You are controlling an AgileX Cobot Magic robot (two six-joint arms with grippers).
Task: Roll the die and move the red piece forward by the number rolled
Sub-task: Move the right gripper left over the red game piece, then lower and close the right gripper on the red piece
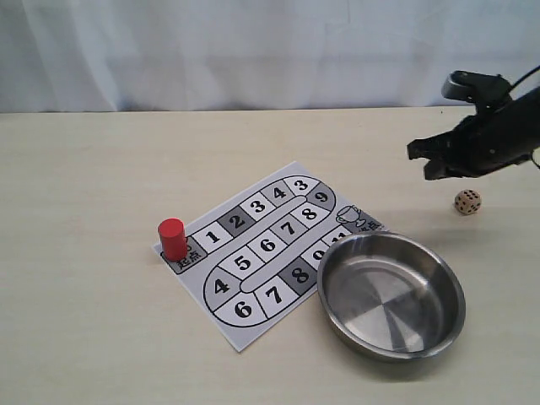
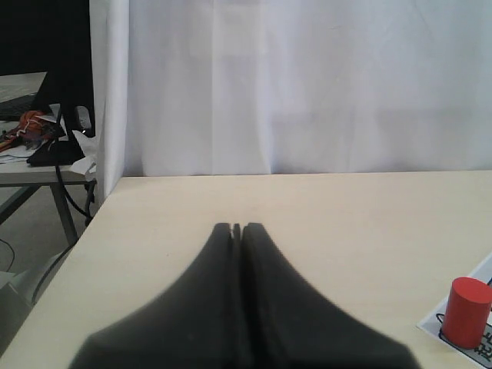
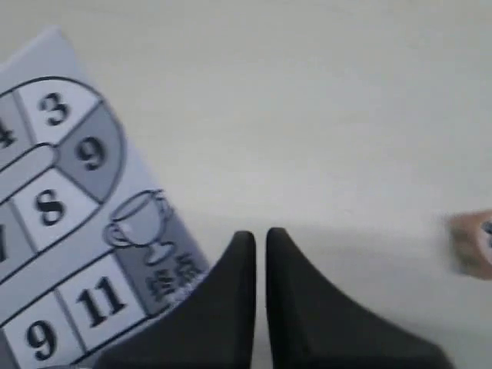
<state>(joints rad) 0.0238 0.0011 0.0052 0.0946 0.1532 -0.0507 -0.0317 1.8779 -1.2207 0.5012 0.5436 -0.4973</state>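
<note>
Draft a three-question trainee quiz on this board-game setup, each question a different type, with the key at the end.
1. True or false: the small tan wooden die lies inside the round steel bowl.
2. Multiple choice: on the printed paper game board, the small red cylinder piece stands A) on the start square beside 1, B) on square 5, C) on the trophy square.
3. Short answer: which end effector is nearer the die?
Key: 1 false, it lies on the table, outside the bowl; 2 A; 3 the right end effector.
</note>
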